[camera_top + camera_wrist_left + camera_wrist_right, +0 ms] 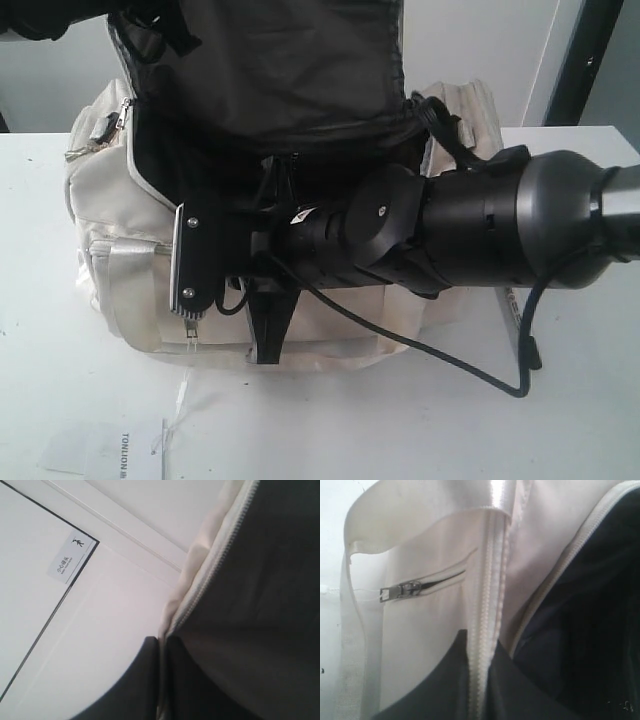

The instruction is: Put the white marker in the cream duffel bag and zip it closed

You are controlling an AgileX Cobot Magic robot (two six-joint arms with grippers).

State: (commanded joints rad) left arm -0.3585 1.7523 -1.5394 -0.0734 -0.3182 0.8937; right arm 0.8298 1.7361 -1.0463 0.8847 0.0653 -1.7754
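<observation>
The cream duffel bag (110, 190) lies on the white table (400, 430) with its top flap (290, 70) lifted, so the dark lining shows. In the left wrist view my left gripper (162, 641) is shut on the flap's zip edge (200, 590), cream cloth pinched between the jaws. My right arm reaches across from the right to the bag's front. Its gripper (215, 265) (480, 639) is shut on the front rim's zip tape (487, 580), beside the front pocket's zip pull (400, 590). The white marker lies on the table to the right of the bag.
A printed paper tag (110, 450) and a thin plastic tie (175, 415) lie on the table in front of the bag. The right arm's black cable (450, 365) loops over the table. A black door frame (585, 60) stands behind on the right.
</observation>
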